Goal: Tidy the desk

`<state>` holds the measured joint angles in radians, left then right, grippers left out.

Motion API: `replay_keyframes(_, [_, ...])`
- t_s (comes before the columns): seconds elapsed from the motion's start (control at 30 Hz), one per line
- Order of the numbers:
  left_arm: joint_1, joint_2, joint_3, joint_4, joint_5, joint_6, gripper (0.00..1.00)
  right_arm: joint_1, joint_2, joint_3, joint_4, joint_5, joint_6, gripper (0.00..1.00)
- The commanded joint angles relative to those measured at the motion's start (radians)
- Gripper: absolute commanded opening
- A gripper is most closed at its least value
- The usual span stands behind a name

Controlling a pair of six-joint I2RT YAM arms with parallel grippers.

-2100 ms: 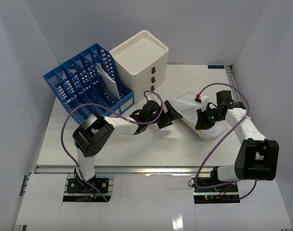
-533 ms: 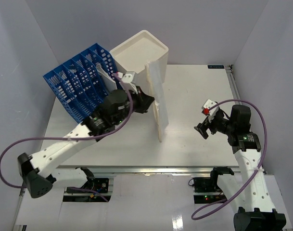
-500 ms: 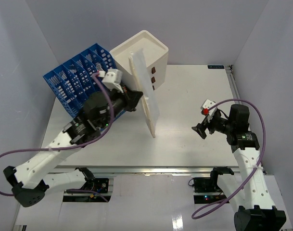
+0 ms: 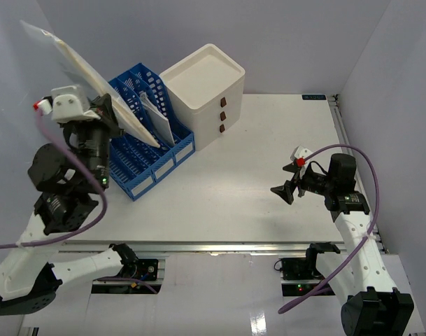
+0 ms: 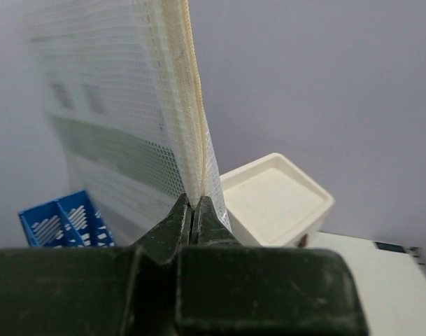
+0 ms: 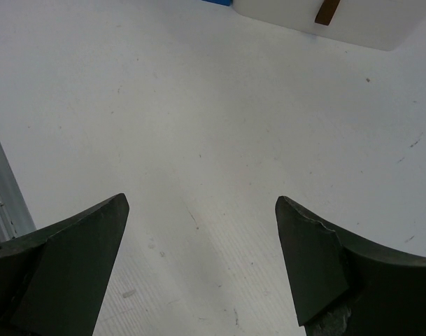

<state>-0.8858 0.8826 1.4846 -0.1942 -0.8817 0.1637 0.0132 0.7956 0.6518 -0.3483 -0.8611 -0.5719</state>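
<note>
Over blue rack (image 4: 139, 157), mesh pouch (image 5: 122, 126), print unreadable

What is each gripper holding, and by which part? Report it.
Left gripper: shut on the mesh pouch, pinching its cream-trimmed edge. Right gripper: open, holding nothing.

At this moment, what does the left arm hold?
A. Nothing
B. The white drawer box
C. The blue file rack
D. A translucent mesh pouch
D: in the left wrist view the jaws are shut on the edge of the mesh pouch, which hangs tilted above the blue file rack.
</note>
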Motion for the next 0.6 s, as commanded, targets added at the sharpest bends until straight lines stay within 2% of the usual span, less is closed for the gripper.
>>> replay_keyframes(0.0, [-0.004,0.144,-0.026,0.303,-0.087,0.341,0.00,-0.001,-0.012,-0.018,0.075,-0.038,0.037,0.92])
replay_keyframes(0.07, [-0.002,0.186,-0.027,0.367,-0.074,0.403,0.00,-0.001,-0.010,-0.024,0.078,-0.036,0.037,0.92])
replay_keyframes(0.27, [0.005,0.249,-0.057,0.439,-0.018,0.464,0.00,-0.001,-0.009,-0.036,0.078,-0.023,0.028,0.92])
replay_keyframes(0.57, [0.093,0.252,-0.067,0.368,0.067,0.399,0.00,-0.001,-0.003,-0.040,0.080,-0.019,0.023,0.92])
